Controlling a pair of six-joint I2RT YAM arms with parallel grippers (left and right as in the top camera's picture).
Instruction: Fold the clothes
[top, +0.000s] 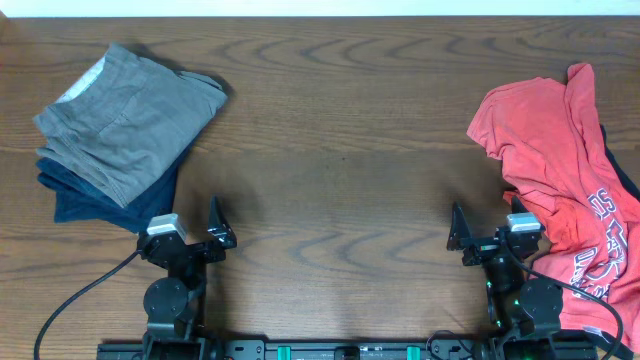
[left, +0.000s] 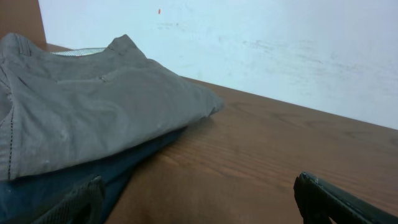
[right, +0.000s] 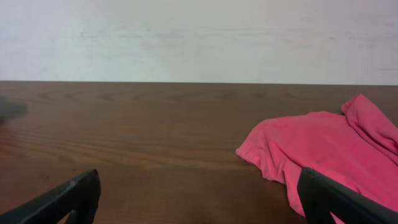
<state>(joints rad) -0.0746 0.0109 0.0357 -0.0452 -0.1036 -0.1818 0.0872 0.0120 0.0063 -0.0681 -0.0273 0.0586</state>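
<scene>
Left gripper (left: 199, 210) fingers (left: 339, 202) spread wide, empty, touching nothing. Folded grey garment (top: 125, 125) lies stacked on navy garment (top: 90, 195), far left of table (top: 340, 130). Right gripper (right: 202, 202) likewise spread wide, empty. Crumpled red shirt (top: 560, 170) lies unfolded at right side.

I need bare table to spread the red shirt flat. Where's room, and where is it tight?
The middle of the table is bare, from the folded gray-and-navy stack on the left to the red shirt on the right. Tight spots: the left rear corner under the stack, and the right side, where the shirt crowds the right gripper.
</scene>
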